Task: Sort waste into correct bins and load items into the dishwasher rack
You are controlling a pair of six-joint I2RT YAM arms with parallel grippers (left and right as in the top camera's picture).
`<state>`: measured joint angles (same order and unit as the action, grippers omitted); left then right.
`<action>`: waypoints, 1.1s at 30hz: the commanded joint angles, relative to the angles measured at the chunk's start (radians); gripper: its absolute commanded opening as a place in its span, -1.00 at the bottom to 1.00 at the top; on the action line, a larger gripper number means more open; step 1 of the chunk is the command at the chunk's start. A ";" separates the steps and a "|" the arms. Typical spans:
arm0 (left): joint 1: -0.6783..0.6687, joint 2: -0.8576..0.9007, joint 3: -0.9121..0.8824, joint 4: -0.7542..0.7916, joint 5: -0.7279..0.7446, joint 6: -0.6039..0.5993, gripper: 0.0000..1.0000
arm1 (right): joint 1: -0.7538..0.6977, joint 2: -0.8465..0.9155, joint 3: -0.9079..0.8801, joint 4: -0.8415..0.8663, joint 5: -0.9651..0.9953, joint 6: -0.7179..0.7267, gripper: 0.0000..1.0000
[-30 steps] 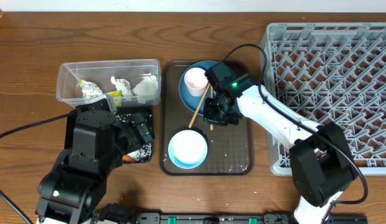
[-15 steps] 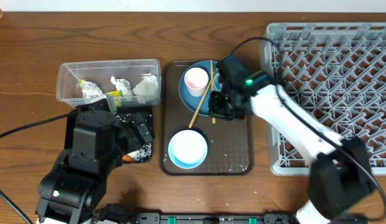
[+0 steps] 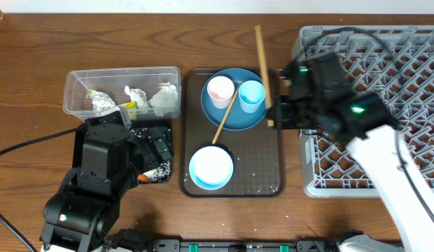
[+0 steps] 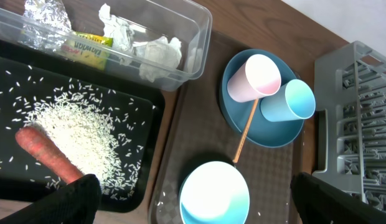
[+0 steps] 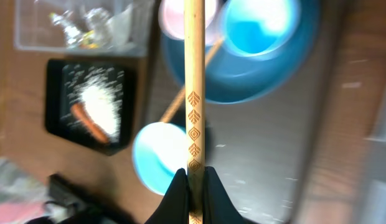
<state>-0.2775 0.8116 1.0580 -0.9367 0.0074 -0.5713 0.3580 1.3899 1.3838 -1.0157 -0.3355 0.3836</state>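
Pinching one chopstick (image 5: 194,93) by its end, the right gripper (image 5: 194,177) holds it beside the dishwasher rack (image 3: 385,77), likely for loading; left gripper (image 4: 193,199), well apart, stands spread.

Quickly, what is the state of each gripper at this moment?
Left gripper: open, holding nothing.
Right gripper: shut on a chopstick.

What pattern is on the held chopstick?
Small stamped arrow-like marks on the pale wooden chopstick; right wrist view.
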 commanded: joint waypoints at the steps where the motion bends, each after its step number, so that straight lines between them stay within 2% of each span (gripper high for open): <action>1: 0.004 -0.003 0.018 -0.001 -0.016 0.011 0.99 | -0.103 -0.050 0.005 -0.033 0.176 -0.157 -0.98; 6: 0.004 -0.003 0.018 -0.001 -0.016 0.011 1.00 | -0.227 -0.069 0.005 -0.041 0.380 -0.330 -0.98; 15: 0.004 -0.003 0.018 -0.001 -0.016 0.011 0.99 | -0.261 -0.028 0.005 -0.019 0.395 -0.560 -0.98; 21: 0.004 -0.003 0.018 -0.001 -0.016 0.011 0.99 | -0.261 0.033 0.004 -0.027 0.444 -0.549 -0.97; 33: 0.004 -0.003 0.018 -0.001 -0.016 0.011 0.99 | -0.259 0.152 0.003 -0.042 0.430 -0.306 -0.98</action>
<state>-0.2771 0.8116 1.0580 -0.9371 0.0074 -0.5713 0.1020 1.5185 1.3834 -1.0550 0.0906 -0.0002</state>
